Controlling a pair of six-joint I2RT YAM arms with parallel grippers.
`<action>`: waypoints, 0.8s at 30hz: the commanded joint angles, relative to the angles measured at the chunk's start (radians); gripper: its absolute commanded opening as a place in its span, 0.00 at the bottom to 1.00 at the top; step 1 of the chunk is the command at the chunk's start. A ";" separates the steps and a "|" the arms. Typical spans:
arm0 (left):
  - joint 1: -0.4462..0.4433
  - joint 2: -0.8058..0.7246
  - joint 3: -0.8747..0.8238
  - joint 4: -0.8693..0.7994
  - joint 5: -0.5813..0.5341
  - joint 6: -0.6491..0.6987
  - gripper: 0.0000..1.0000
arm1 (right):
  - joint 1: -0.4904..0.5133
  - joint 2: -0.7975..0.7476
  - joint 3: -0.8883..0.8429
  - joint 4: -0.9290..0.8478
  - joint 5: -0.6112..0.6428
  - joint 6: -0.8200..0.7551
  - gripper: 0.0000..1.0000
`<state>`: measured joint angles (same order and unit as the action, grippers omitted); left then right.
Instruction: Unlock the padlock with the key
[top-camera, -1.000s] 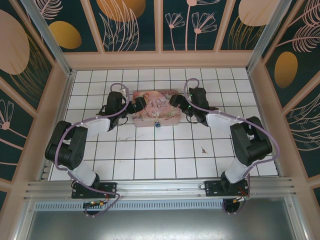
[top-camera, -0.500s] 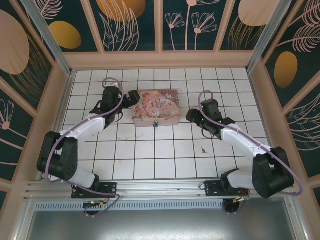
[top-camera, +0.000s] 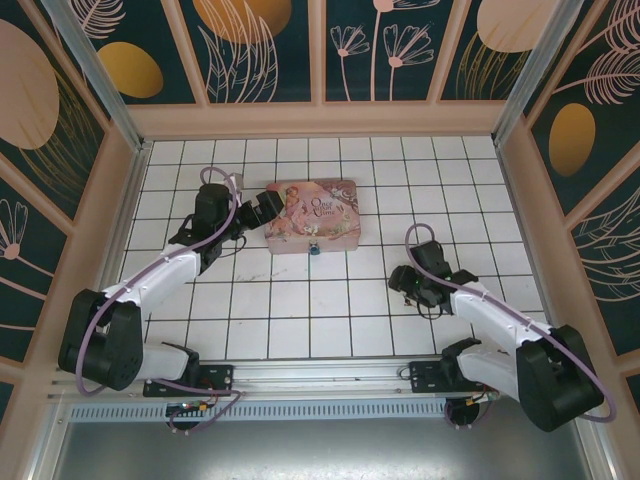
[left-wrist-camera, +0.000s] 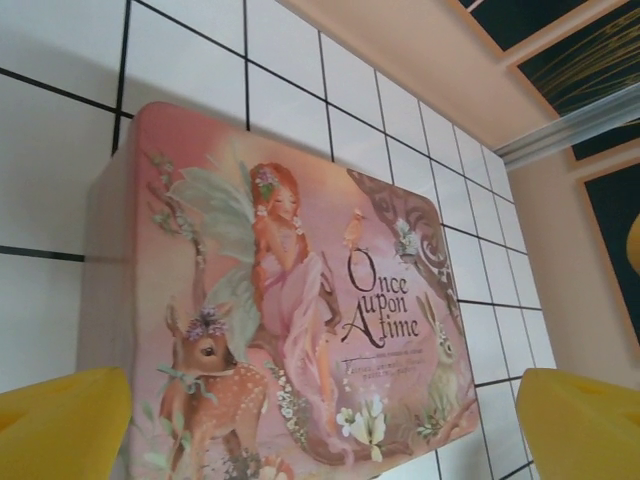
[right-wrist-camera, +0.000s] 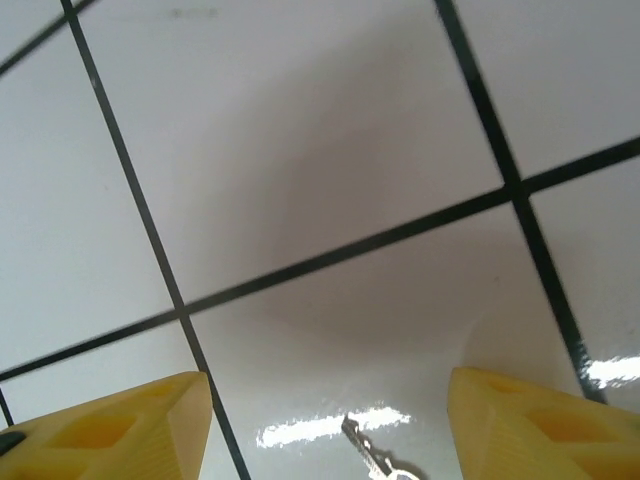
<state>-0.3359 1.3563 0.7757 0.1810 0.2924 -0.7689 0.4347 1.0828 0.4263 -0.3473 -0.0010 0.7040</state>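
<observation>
White-tiled tabletop (top-camera: 290, 310) below: my right tool (right-wrist-camera: 330, 400) hangs with jaws apart either side of the tiny dark-silvery metal key (right-wrist-camera: 372, 458), placed to pinch it. My left tool (left-wrist-camera: 320, 400), wide apart, hovers by the pink illustrated tin box (left-wrist-camera: 280, 280), probably to steady it. A tiny blue-bodied padlock (top-camera: 314, 249) sits at the tin's front edge.

One pink, rectangular, illustrated tin box (top-camera: 311, 213). One tiny blue-bodied padlock (top-camera: 314, 249). One thin silvery metal key (right-wrist-camera: 372, 457). One white-tiled table (top-camera: 300, 310). Two claws, the left claw (top-camera: 262, 208) and the right claw (top-camera: 404, 284), each with two yellow fingers (left-wrist-camera: 60, 425), four fingers in all.
</observation>
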 joint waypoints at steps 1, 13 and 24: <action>-0.009 -0.010 0.007 0.040 0.037 -0.028 0.99 | 0.037 0.001 -0.018 0.013 -0.024 0.042 0.62; -0.012 0.002 -0.006 0.082 0.057 -0.049 0.99 | 0.226 0.056 0.003 -0.042 0.028 0.123 0.59; -0.012 0.022 -0.025 0.114 0.068 -0.056 0.98 | 0.233 0.004 0.045 -0.161 0.135 0.131 0.71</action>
<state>-0.3408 1.3643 0.7685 0.2462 0.3401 -0.8150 0.6594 1.1114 0.4500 -0.4179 0.1040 0.8150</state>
